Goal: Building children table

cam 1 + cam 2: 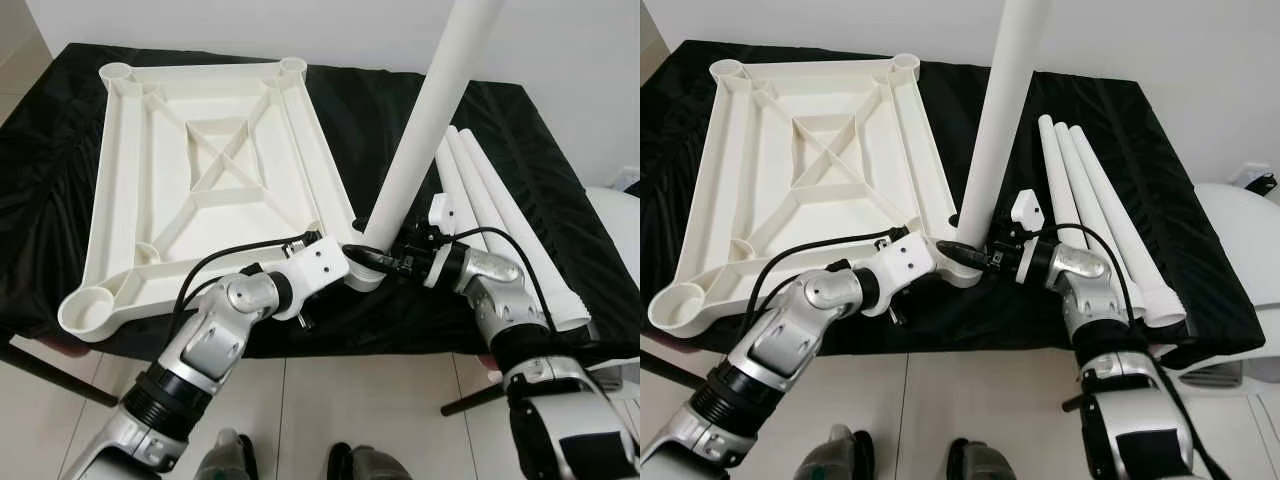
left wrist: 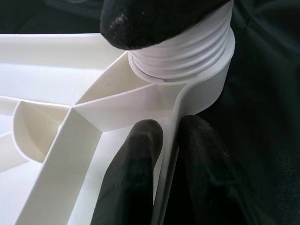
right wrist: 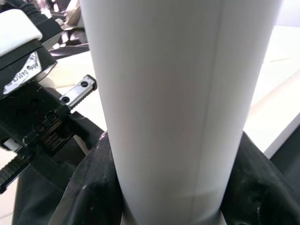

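Right claw (image 1: pixel 975 255) gripped the upright white plastic leg tube (image 1: pixel 998 120); left claw (image 2: pixel 161 154) pinched the white ribbed tabletop panel's (image 1: pixel 790 150) rim beside its corner socket (image 2: pixel 206 89). Leg-fitting underway; next, probably twisting it home.

My two arms are shiny silver with black rings. Thin black cables loop to white wrist boxes and black claws.

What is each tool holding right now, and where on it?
The right tool grips the upright table leg near its base, at the corner socket. The left tool pinches the tabletop's rim beside that socket.
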Motion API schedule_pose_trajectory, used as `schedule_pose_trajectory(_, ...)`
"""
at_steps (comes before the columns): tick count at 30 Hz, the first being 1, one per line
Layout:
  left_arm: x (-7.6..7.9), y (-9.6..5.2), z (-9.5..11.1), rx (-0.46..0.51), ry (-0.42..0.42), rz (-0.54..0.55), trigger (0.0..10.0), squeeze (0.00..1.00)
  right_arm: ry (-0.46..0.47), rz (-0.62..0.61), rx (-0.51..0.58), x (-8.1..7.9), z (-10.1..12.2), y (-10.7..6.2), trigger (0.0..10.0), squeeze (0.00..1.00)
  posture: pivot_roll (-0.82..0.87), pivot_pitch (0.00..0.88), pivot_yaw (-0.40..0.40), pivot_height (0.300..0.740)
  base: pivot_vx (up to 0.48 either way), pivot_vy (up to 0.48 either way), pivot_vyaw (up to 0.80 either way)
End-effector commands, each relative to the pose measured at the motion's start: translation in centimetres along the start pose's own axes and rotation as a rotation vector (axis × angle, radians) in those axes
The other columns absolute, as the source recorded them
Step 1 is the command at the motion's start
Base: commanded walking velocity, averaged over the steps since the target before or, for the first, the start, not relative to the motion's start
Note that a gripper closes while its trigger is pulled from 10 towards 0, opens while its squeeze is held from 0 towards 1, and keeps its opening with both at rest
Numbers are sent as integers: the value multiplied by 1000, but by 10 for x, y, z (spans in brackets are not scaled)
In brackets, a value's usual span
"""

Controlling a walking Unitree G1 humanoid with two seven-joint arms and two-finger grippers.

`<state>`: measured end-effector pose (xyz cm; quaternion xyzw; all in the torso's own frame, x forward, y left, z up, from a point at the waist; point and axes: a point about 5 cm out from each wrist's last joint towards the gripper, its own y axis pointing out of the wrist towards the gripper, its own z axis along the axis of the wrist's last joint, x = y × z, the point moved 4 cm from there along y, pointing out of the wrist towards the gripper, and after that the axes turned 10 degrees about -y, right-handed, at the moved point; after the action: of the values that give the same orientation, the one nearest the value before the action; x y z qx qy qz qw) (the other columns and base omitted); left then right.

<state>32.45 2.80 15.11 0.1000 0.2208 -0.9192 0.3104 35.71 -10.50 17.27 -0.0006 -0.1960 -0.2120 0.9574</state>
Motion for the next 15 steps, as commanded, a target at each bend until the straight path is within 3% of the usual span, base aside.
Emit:
schedule_pose_trajectory(1, -1, -1, 12, 31, 37, 21, 10000, 0, 29, -3, 32, -6, 2, 4, 10000, 0, -43, 195, -48, 740, 0, 0, 0)
schedule_pose_trajectory(15, 2, 1, 9, 24, -18, 37, 10000, 0, 79, -229, 70, -23, 11, 9, 10000, 0, -48, 194, -56, 740, 0, 0, 0)
